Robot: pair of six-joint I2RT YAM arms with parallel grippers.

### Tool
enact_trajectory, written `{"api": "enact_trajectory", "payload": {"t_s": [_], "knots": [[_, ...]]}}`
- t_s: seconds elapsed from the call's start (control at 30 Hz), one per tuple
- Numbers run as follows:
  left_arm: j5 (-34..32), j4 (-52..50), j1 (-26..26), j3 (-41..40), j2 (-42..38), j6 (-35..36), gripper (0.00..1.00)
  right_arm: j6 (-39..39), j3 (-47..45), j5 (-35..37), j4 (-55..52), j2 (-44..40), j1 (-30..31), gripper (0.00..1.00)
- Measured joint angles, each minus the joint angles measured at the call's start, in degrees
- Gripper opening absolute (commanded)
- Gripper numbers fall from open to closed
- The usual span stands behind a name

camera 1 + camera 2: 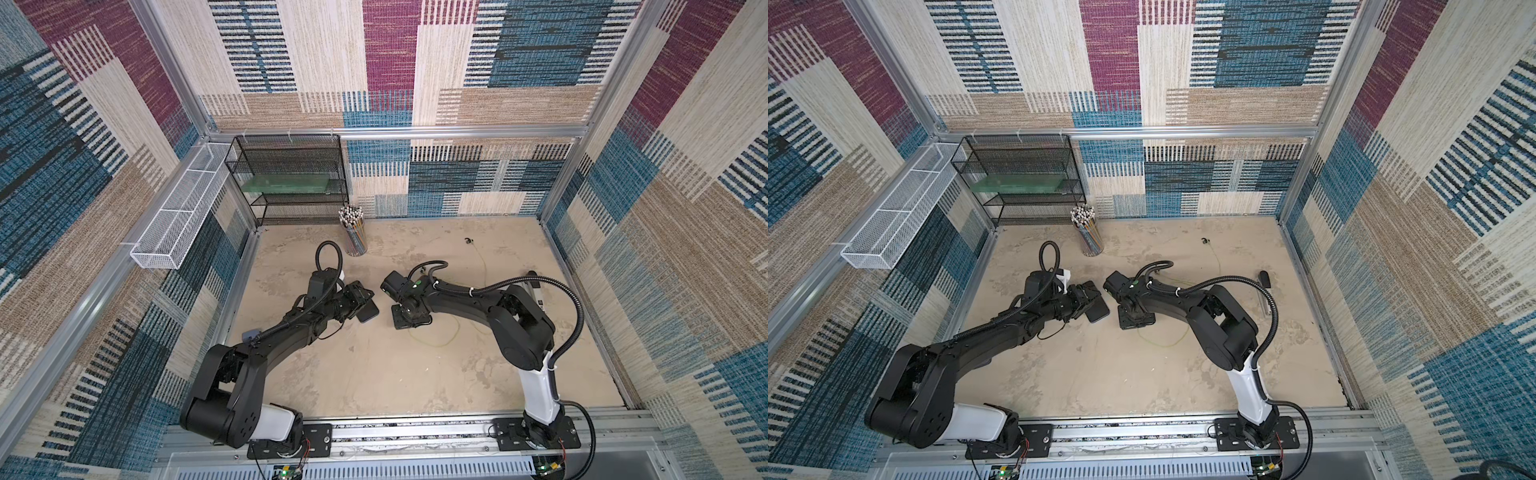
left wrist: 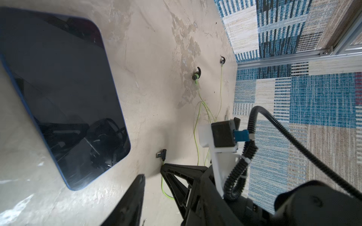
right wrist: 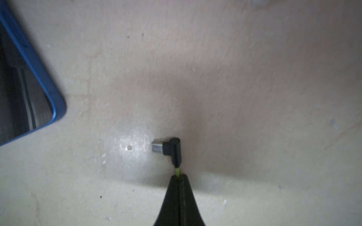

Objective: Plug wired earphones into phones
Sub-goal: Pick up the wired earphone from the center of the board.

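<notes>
**Plug faces the phone**

Left gripper [image 1: 361, 301] sits over the phone [image 1: 369, 313], flat on the table [image 1: 374, 374]; gripping or just steadying, I cannot tell. Close by, the plug [image 3: 166, 149] points at it, right gripper [image 3: 178, 179] pinching the cord [image 3: 177, 172] just behind, likely to steer it in

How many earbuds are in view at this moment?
2, both on the table in the left wrist view: one earbud nearer the plug, the other earbud close to the wall.
</notes>
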Motion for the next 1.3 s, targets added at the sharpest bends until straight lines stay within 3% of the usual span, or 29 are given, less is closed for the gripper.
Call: {"api": "enact_trajectory", "payload": {"t_s": [0.37,0.77,0.83,1.13,1.3], "knots": [[3.28,15.89,-5.62,-0.33,11.39,-7.65,0.49,-1.40,-7.96,-9.79,6.78,-8.66,-4.11,0.00],[5.97,27.50,-7.30,0.26,19.15,-11.85,0.44,-0.04,-13.97,-21.97,17.49,-13.33,-7.30,0.00],[6.78,28.22,-7.65,0.79,19.67,-12.17,0.44,0.28,-14.38,-23.56,18.99,-13.33,-7.39,0.00],[7.45,29.59,-8.24,1.44,19.85,-13.00,0.23,1.22,-14.58,-25.97,21.27,-13.22,-7.87,0.00],[7.43,28.83,-8.35,1.46,19.23,-12.83,0.30,1.64,-14.58,-26.01,21.53,-13.22,-8.26,0.00]]}}
